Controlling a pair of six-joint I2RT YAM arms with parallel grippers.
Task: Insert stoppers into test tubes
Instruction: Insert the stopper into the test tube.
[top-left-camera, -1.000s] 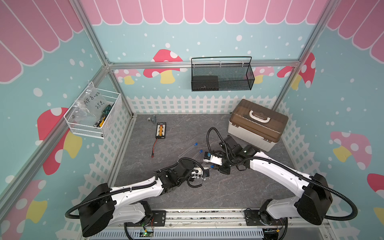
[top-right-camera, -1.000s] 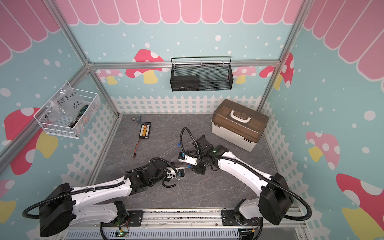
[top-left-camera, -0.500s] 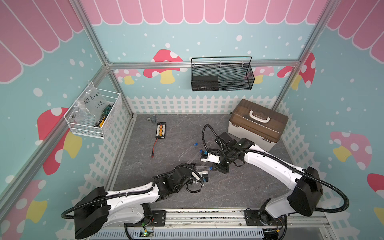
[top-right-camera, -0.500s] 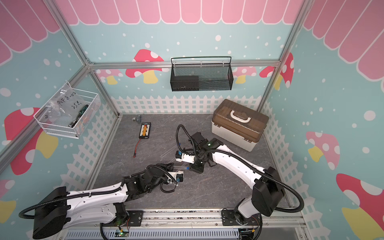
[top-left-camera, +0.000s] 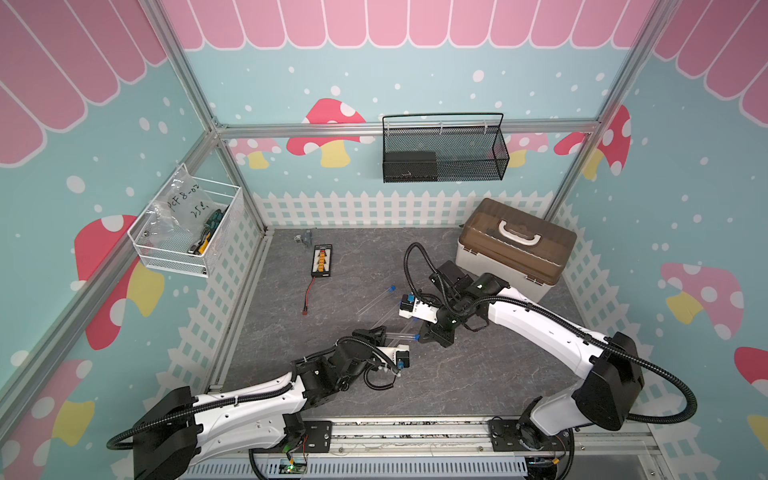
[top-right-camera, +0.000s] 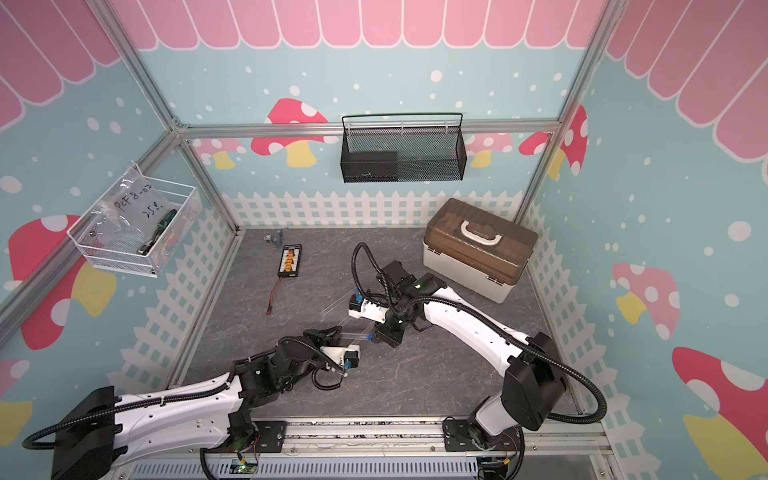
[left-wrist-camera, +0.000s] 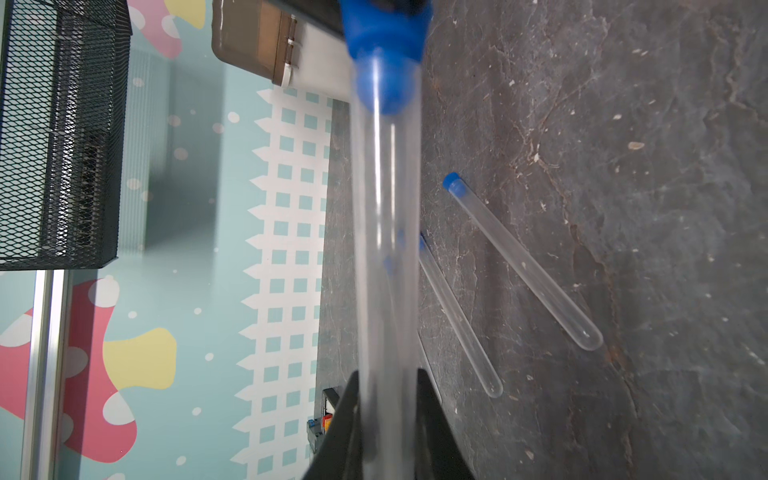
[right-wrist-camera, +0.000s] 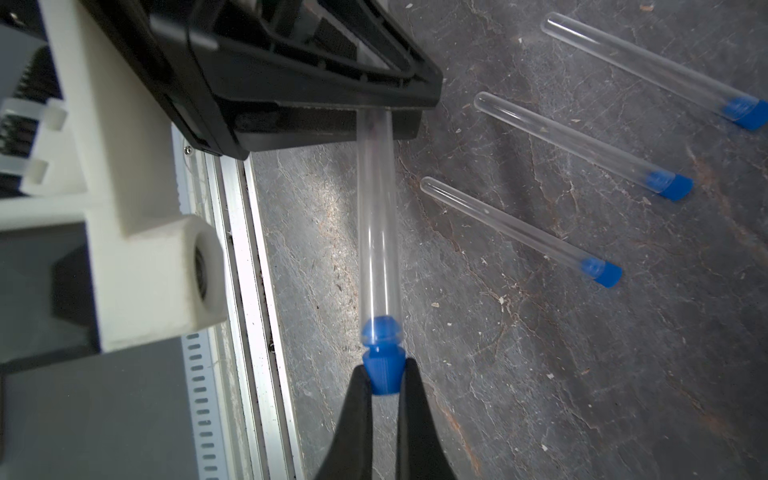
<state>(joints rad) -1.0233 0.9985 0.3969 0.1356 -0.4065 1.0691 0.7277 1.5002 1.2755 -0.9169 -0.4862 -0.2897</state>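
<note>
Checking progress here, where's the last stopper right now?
In the right wrist view the stopper sits pinched in the right gripper, its tip in the mouth of the tube held by the left gripper, beside three capped tubes.

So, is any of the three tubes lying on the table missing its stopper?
No: in the right wrist view, each lying tube has a blue stopper in one end.

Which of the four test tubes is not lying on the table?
The tube clamped in the left hand, its mouth meeting the blue stopper pinched by the right hand. The other three lie capped on the grey table.
</note>
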